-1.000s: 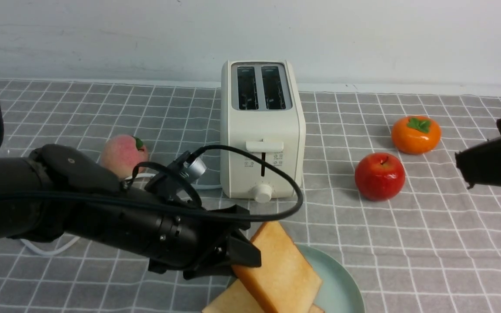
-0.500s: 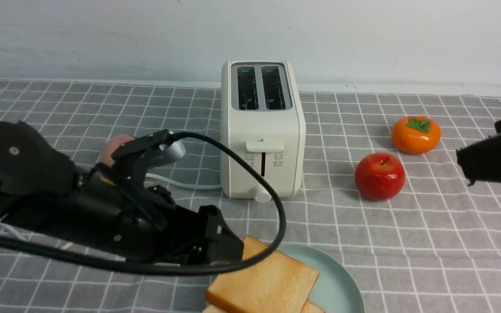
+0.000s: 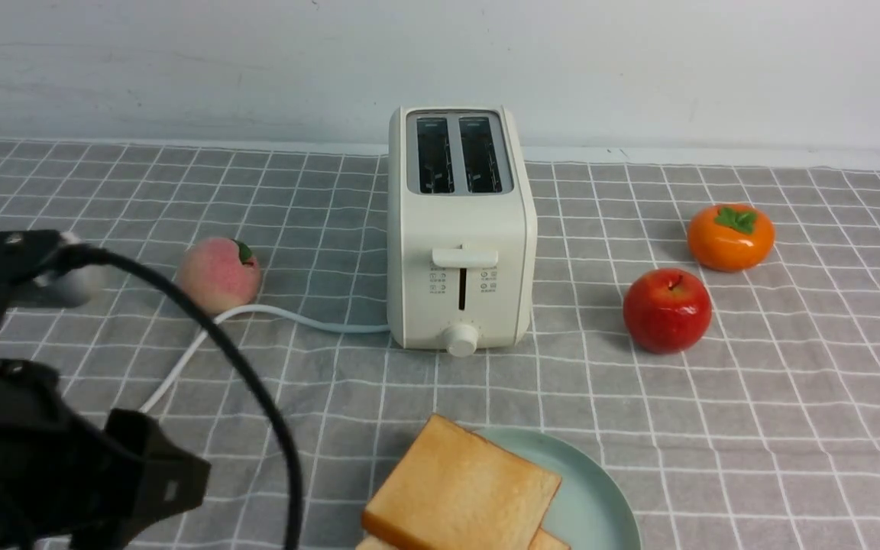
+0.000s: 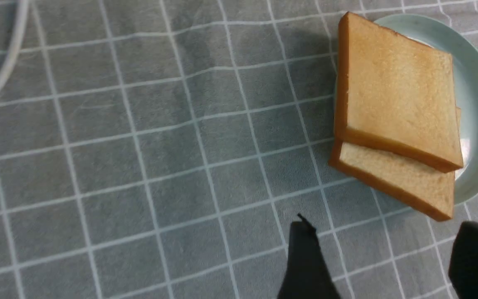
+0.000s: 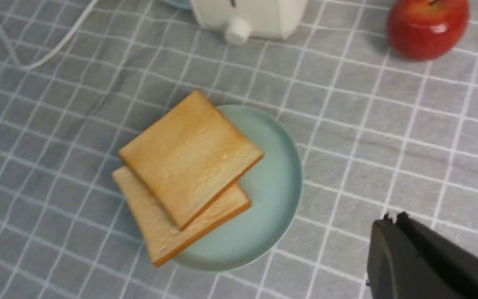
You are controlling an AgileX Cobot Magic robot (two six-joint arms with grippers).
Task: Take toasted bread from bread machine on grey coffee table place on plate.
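Your left pincer (image 4: pixel 388 261) let go of toasted bread (image 3: pixel 463 489): top slice went from tilted to flat on plate (image 3: pixel 593 504). Left arm withdrew well left of plate, uncovering peach (image 3: pixel 218 273). Your right pincer (image 5: pixel 394 220) closed, retreated far right of plate.

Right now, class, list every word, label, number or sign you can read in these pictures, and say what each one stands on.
No text here can be read.
Small grey markings on the front of the toaster: too small and blurred to read.
Nothing else in view carries any writing.
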